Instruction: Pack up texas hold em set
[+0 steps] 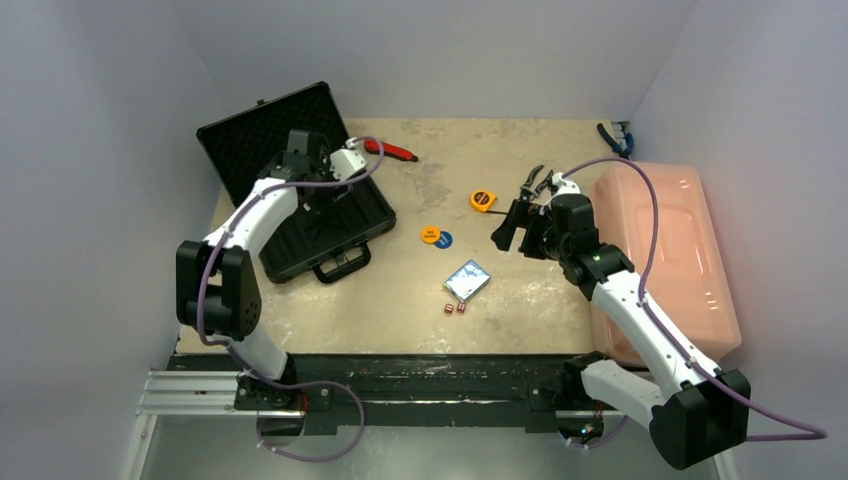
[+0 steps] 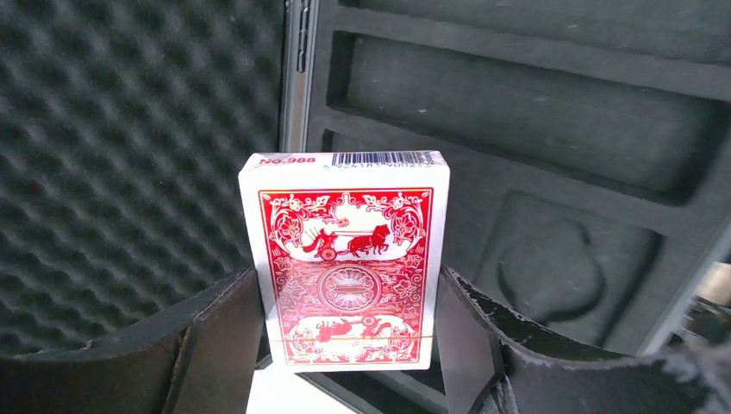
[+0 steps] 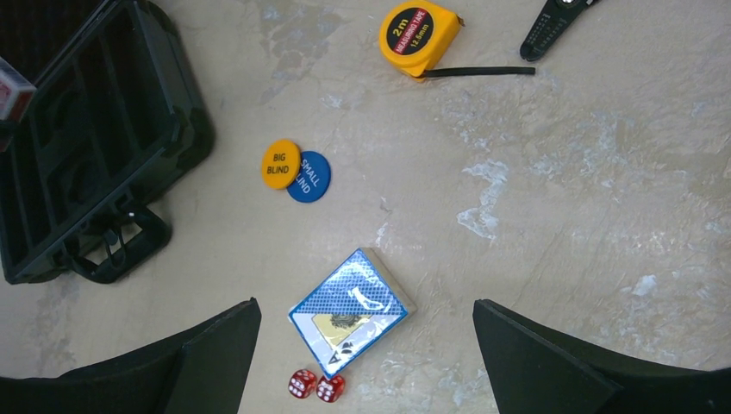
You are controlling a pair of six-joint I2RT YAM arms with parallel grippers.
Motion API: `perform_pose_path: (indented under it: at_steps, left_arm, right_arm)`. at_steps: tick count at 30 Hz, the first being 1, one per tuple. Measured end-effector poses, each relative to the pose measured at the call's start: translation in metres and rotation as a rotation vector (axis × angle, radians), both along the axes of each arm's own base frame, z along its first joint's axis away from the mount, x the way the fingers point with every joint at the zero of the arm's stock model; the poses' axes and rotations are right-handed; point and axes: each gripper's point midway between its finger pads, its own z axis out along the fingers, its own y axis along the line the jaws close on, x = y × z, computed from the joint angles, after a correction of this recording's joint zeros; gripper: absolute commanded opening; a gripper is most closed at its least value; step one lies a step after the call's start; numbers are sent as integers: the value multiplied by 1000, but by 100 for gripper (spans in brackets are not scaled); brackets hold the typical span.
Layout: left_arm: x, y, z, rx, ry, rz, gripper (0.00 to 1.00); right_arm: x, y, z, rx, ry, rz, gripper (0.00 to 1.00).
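The black briefcase (image 1: 258, 138) lies open at the back left, its foam slots (image 2: 534, 112) showing. My left gripper (image 1: 318, 188) hangs over the base, shut on the red card deck (image 2: 349, 267), which stands upright between the fingers (image 2: 215, 345). The blue card deck (image 1: 467, 281) lies flat on the table, with two tiny red dice (image 1: 454, 308) beside it. An orange disc (image 1: 431, 235) overlaps a blue disc (image 1: 446, 240). My right gripper (image 1: 510, 225) hovers open high above bare table, behind and to the right of the blue deck (image 3: 352, 310) and dice (image 3: 315, 385), holding nothing.
A yellow tape measure (image 1: 482, 200) lies beyond the discs, a black tool (image 1: 533, 180) to its right. A large pink bin (image 1: 660, 250) fills the right side. A red-handled tool (image 1: 392, 150) lies by the briefcase lid and blue pliers (image 1: 615, 138) at the back right.
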Motion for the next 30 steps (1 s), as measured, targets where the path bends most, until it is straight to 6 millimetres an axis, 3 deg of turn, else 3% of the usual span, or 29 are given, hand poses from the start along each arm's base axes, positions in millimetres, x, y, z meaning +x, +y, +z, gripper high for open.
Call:
perform_pose_path:
  at_steps: [9,22,30]
  left_arm:
    - [31,35,-33,9,54,52,0]
    - [43,35,-55,32,83,-42,0]
    - [46,41,-58,33,101,-55,0]
  right_arm:
    - [0,0,0,-1,0,4,99]
    - [-2,3,0,10,3,21,99]
    - [-3,4,-4,10,10,23,99]
